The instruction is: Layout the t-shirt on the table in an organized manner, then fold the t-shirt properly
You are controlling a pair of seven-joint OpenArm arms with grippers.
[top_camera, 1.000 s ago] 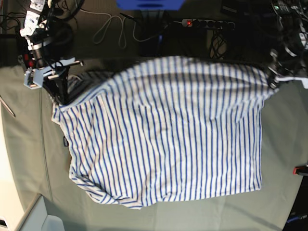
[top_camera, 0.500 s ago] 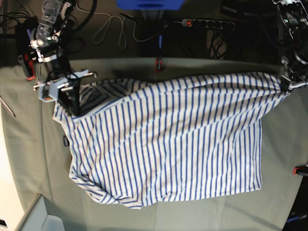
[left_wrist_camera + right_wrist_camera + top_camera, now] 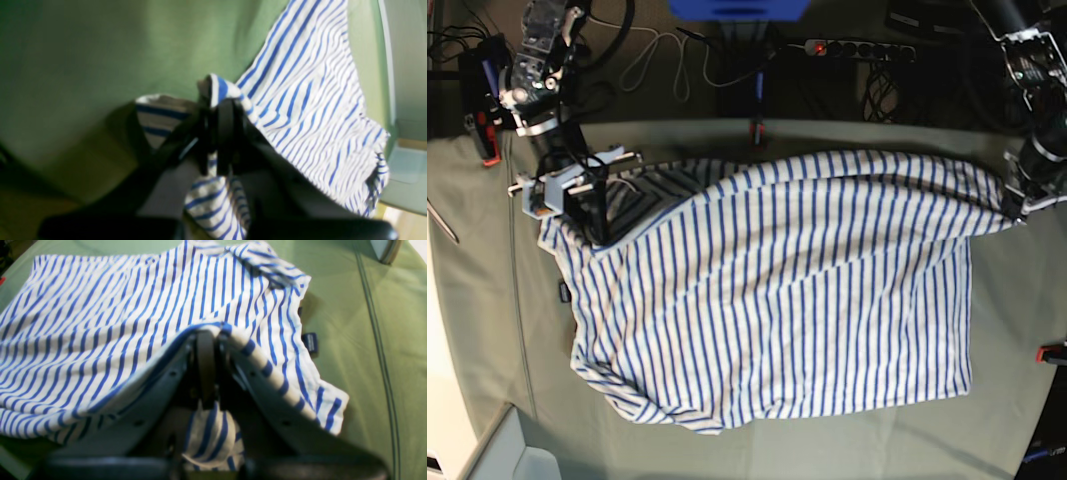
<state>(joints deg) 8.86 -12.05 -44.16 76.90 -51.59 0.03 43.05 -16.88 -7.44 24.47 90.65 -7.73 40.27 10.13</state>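
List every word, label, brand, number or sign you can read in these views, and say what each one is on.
None can be read.
The small dark tag at the t-shirt edge: too blurred to show any lettering.
The power strip beyond the table: only a red light, no legible marking.

The t-shirt (image 3: 777,300) is white with thin blue stripes, and a small dark tag (image 3: 310,341) shows at its edge. The counter (image 3: 487,330) is covered in pale grey-green cloth marked with a faint darker seam line. The right tool (image 3: 206,340) is black between pale grey arms; the left tool (image 3: 217,113) is black. A red clamp (image 3: 1052,352) sits at the counter's right edge.
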